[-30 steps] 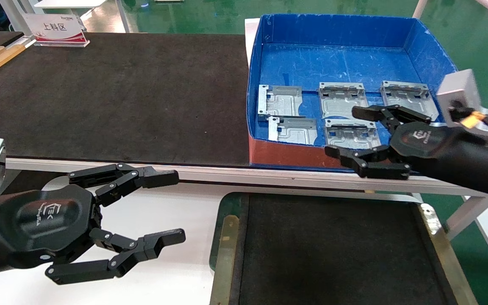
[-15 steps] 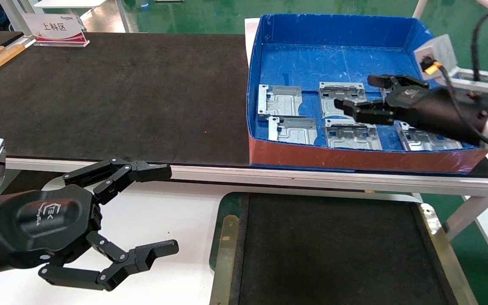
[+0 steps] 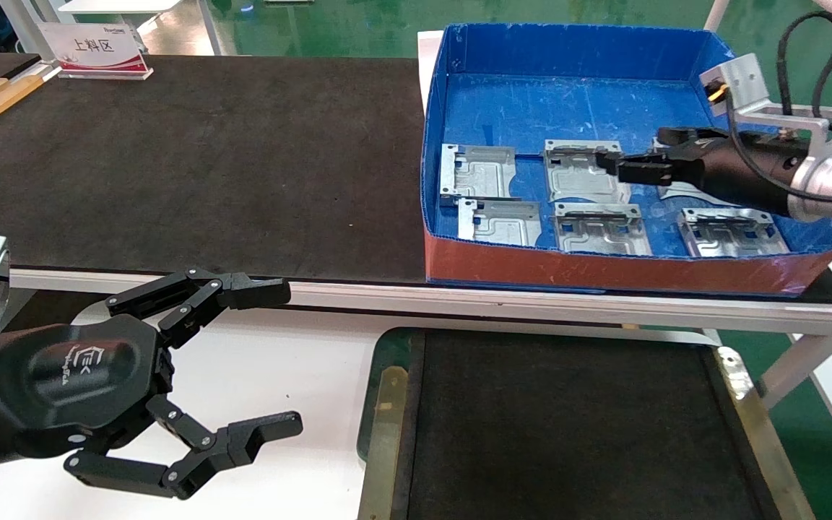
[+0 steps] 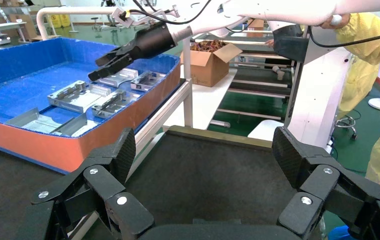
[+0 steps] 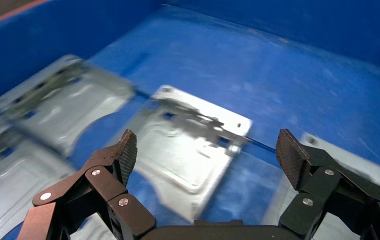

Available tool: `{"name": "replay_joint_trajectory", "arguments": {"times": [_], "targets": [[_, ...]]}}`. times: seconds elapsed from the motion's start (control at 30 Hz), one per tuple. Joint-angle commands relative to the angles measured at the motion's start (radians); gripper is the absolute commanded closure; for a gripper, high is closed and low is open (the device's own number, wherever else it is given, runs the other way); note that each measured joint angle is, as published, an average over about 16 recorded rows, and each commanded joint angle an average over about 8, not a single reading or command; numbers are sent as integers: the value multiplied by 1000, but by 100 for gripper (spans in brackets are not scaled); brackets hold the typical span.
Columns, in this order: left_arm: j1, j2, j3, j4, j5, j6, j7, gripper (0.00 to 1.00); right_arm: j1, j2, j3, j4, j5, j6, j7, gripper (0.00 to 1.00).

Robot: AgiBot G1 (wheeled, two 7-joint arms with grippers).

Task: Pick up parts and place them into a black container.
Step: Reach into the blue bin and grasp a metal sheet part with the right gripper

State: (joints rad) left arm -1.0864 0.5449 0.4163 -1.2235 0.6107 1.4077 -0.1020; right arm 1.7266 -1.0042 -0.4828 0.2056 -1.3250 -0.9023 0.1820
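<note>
Blue cardboard box (image 3: 575,50); shiny stamped parts (image 3: 581,170); right hand (image 5: 205,150) spread above; left hand (image 3: 282,354) spread, idle

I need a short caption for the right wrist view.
Open right claw poised above a silver part inside the blue box.

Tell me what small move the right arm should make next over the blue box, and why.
Probably move the right gripper back to the right, over the back right part. Its jaws are open above the middle back part, which lies flat and centred between them in the wrist view, not yet touched. The black container holds nothing yet.
</note>
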Motion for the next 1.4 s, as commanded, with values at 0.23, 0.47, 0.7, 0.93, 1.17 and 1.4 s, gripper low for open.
{"name": "replay_joint_trajectory", "arguments": {"times": [0.23,0.47,0.7,0.93,1.17,1.4], "targets": [[0,0,0,0,0,0,0,0,61,-48,1,-150,-4,93,76,0],[0,0,0,0,0,0,0,0,92,-67,-23,-209,-39,135,129,0],[0,0,0,0,0,0,0,0,100,-77,-39,-231,-62,162,163,0],[0,0,0,0,0,0,0,0,93,-86,-54,-240,-83,190,187,34],[0,0,0,0,0,0,0,0,88,-93,-64,-235,-97,210,204,100],[0,0,0,0,0,0,0,0,85,-97,-69,-225,-104,224,212,100]]}}
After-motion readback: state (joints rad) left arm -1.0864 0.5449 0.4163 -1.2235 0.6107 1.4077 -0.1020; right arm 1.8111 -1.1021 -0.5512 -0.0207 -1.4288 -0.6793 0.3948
